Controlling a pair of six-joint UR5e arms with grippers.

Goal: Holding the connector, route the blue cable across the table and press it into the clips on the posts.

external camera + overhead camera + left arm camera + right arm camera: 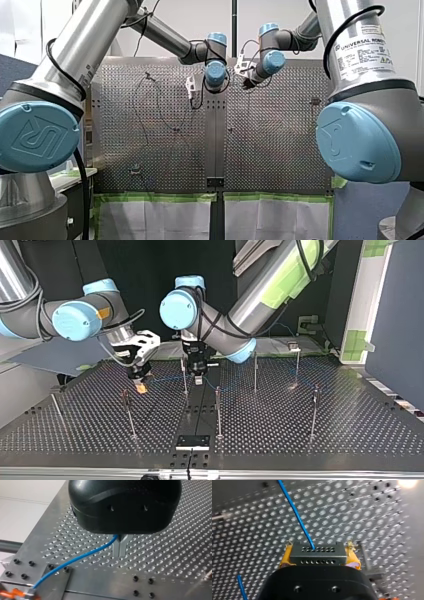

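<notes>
In the right wrist view my right gripper [319,547] is shut on the grey connector [317,555], which sits between its yellow pads [287,555]. The blue cable [297,517] leaves the connector's face and runs ahead over the perforated plate. My left gripper [120,547], black with metal fingers, is shut on the blue cable [82,555] just above the table. From there the cable slopes down to the orange pads of the other gripper [15,593]. In the top view my right gripper [141,386] hangs to the left of my left gripper [198,378], and the cable [165,378] spans between them.
Several thin posts stand on the perforated table [350,430], among them one [184,375] between the grippers, one [218,410] nearer the camera and one [255,372] further to the right. A black plate [192,442] lies at the near edge.
</notes>
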